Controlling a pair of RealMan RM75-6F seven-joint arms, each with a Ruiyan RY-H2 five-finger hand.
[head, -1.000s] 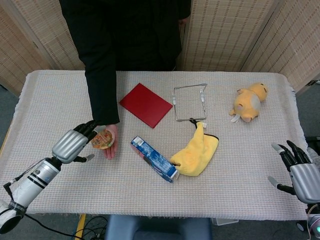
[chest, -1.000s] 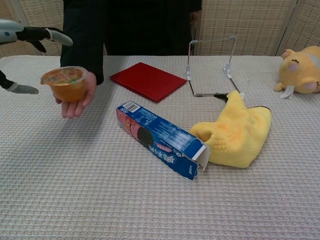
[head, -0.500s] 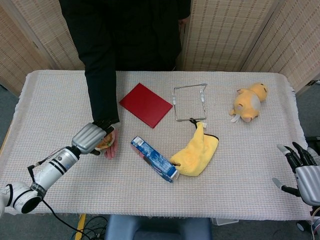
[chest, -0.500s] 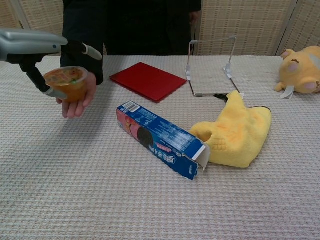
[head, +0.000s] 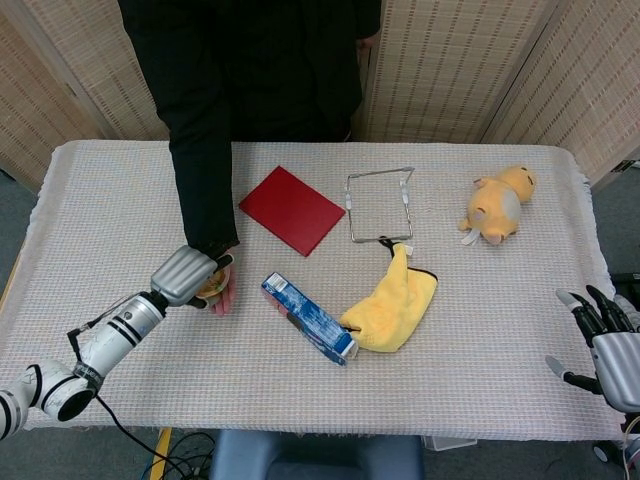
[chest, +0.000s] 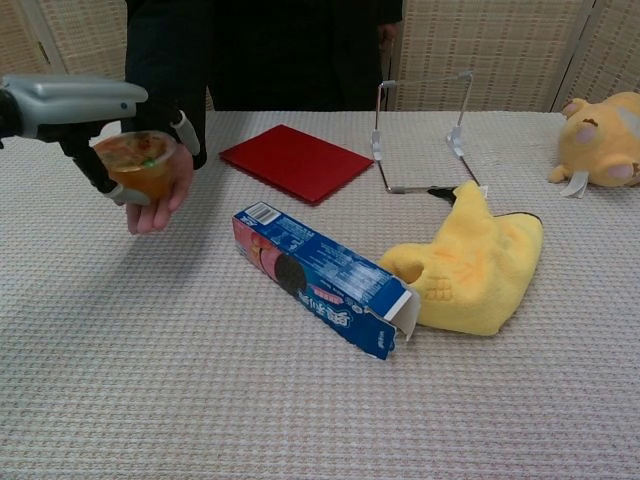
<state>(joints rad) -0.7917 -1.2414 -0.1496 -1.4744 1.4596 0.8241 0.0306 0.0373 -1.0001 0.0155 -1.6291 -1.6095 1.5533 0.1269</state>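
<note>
The left hand (chest: 105, 120) gripped the orange jelly cup (chest: 138, 167) resting in the person's palm (chest: 160, 195); its label was unreadable.

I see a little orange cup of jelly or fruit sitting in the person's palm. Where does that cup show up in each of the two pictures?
Head view: the cup is left of centre, mostly hidden under the robot's left hand, on the person's palm.
Chest view: the cup is at upper left, in plain sight, with the left hand's fingers around it.
Shared landmark: the blue box lies to the cup's right in both.
</note>
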